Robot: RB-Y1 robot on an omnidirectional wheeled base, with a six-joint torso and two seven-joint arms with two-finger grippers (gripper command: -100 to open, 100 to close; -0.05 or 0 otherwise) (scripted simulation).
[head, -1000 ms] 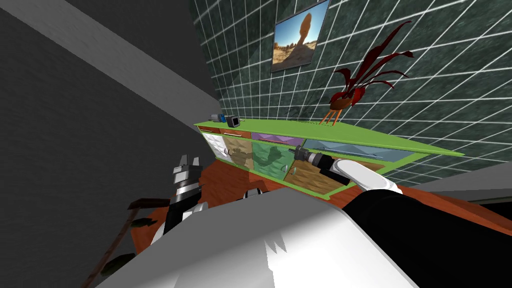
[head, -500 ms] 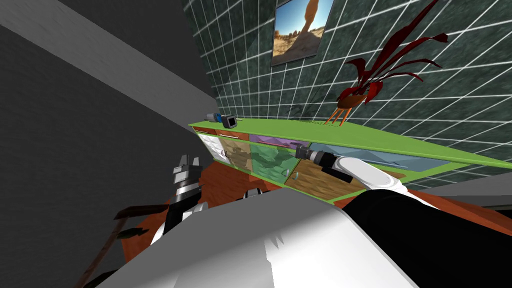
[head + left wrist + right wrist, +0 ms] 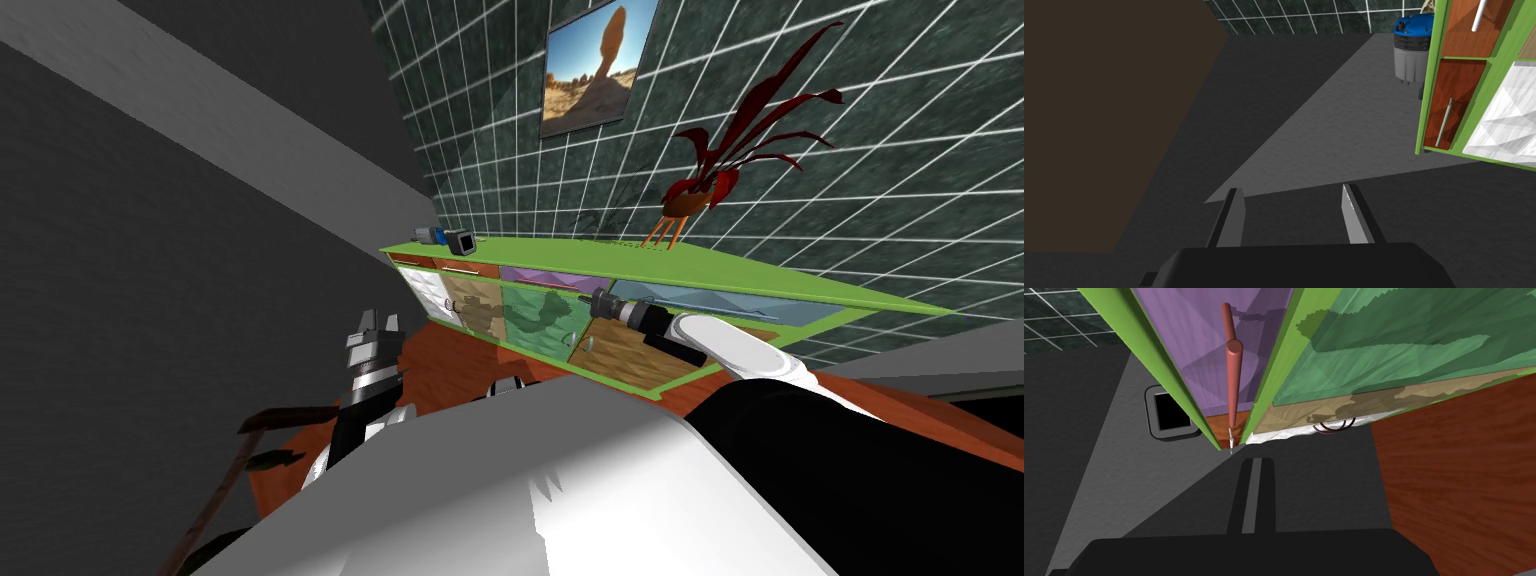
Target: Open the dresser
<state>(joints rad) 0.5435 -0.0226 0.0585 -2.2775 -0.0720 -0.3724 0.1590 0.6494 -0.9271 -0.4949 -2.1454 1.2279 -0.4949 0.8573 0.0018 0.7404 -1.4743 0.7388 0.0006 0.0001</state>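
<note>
The dresser (image 3: 640, 262) has a bright green frame and many coloured fronts, and it stands against a dark tiled wall. My right gripper (image 3: 591, 303) reaches its front where a purple drawer (image 3: 545, 280) meets a blue one. In the right wrist view that gripper (image 3: 1254, 462) is shut, blades pressed together with nothing between them. It points along the purple drawer front (image 3: 1189, 338) just short of the drawer's reddish bar handle (image 3: 1231, 363). A green door panel (image 3: 1404, 338) lies beside it. My left gripper (image 3: 374, 325) hangs back from the dresser's left end, open (image 3: 1291, 215) and empty.
A red-leaved plant (image 3: 700, 190) on orange legs and a small dark box (image 3: 462, 241) stand on the dresser top. A blue and grey canister (image 3: 1411, 50) sits on the dresser top at its left end. Brown drawers with pale bar handles (image 3: 1446, 120) face my left hand.
My head view swung slightly closer and back. Both arms hold the same places relative to the dresser. All the dresser's fronts look as they did.
</note>
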